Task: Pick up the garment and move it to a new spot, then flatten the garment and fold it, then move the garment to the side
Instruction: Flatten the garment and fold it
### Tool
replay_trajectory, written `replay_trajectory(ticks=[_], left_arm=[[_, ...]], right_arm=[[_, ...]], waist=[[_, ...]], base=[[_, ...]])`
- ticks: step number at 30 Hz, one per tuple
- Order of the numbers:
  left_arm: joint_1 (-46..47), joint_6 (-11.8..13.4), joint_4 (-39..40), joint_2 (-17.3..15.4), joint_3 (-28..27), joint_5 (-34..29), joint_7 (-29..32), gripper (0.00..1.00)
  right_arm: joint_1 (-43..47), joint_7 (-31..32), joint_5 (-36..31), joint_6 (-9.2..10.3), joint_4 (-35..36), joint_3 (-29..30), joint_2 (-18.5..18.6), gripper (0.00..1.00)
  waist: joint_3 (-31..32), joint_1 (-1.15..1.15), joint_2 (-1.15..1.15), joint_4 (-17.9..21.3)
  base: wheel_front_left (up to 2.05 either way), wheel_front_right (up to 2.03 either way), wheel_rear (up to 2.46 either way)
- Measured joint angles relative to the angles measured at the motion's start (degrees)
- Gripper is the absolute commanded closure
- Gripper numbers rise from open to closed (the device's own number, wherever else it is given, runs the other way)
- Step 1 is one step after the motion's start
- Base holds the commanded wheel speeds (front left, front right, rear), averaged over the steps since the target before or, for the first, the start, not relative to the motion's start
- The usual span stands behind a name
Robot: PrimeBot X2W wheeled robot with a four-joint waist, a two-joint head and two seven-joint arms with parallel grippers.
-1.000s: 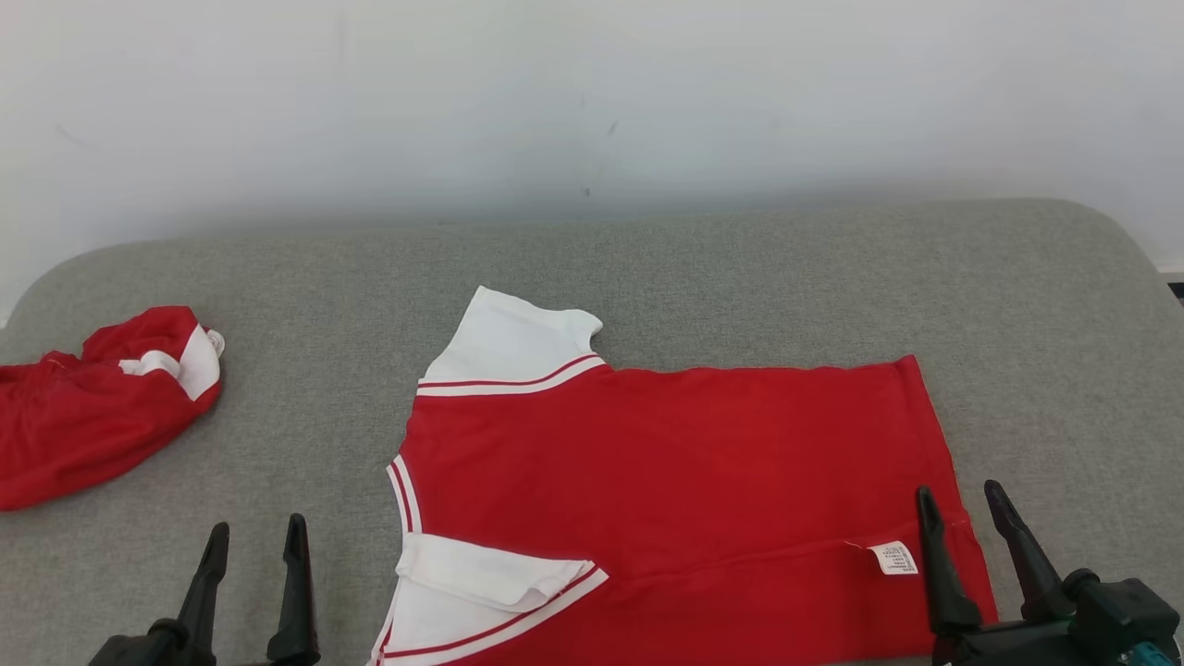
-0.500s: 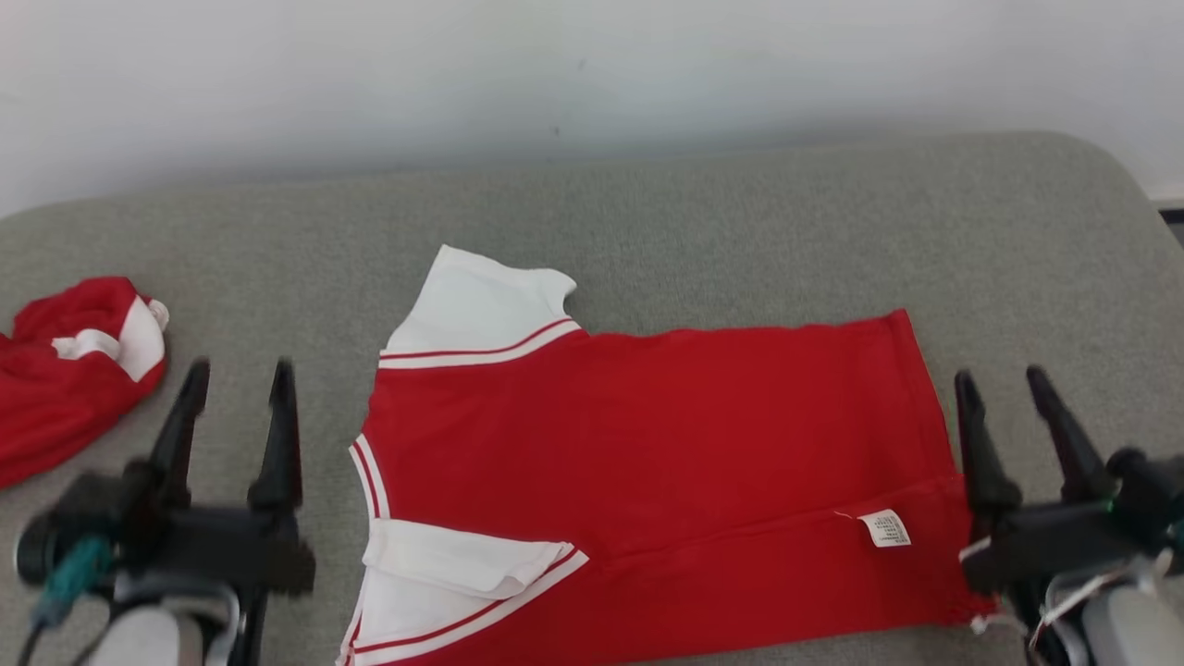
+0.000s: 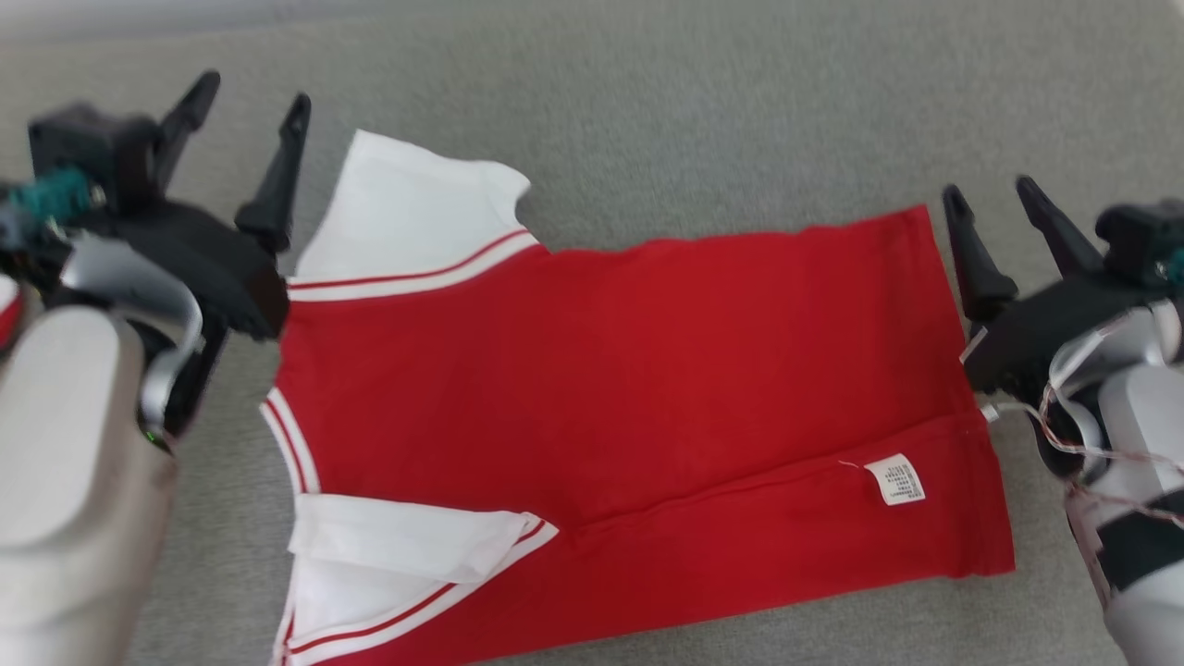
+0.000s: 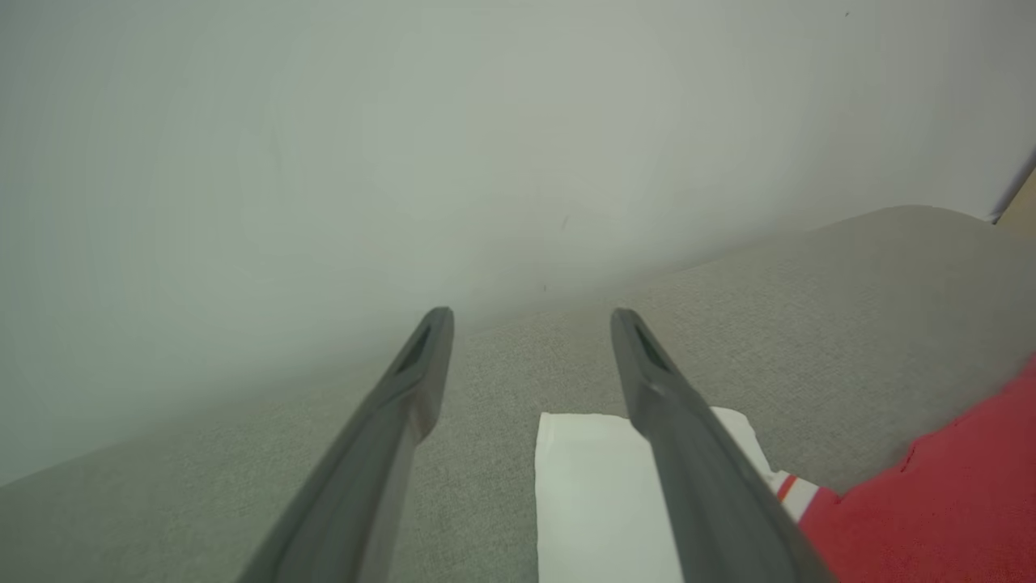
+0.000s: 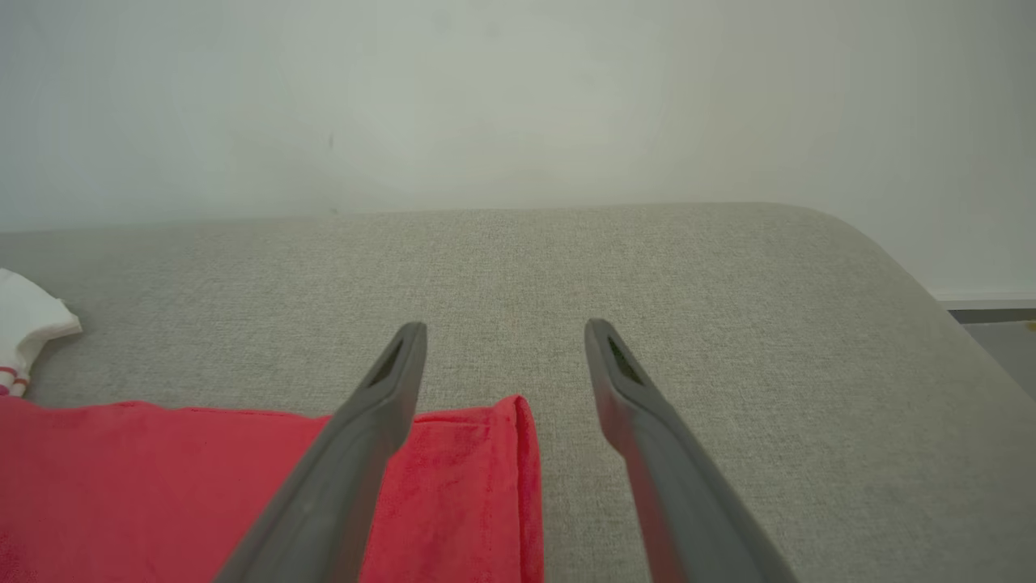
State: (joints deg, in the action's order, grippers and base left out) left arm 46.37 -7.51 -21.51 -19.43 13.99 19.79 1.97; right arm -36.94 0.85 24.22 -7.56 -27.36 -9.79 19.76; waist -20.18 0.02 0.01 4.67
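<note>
Flanking garment (image 3: 601,388) on grey cushion (image 3: 694,120), left claw (image 3: 254,90) and right claw (image 3: 988,187) gape.

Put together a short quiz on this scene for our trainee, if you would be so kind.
1. True or false: the right gripper is shut on the garment.
2. The sleeve beside the left gripper is: A white, B blue, C black.
3. Which gripper is nearer the white label?
Key: 1 false, its jaws stand open and hold nothing; 2 A; 3 the right gripper.
</note>
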Motion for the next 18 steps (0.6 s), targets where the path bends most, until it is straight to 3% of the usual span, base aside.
replay_trajectory(ticks=[4,18], left_arm=[[5.6,0.0,-5.4,-2.6,4.2,2.2,2.6,0.0],[13.5,0.0,-20.6,-4.8,12.2,8.1,6.6,0.0]], right_arm=[[-4.5,1.6,1.3,0.0,-4.3,-3.3,-0.3,0.0],[-12.6,3.2,6.1,0.0,-12.6,-13.5,-2.9,0.0]], waist=[[-3.2,0.0,0.0,1.3],[-7.3,-0.02,0.0,6.3]], base=[[0.0,0.0,0.0],[0.0,0.0,0.0]])
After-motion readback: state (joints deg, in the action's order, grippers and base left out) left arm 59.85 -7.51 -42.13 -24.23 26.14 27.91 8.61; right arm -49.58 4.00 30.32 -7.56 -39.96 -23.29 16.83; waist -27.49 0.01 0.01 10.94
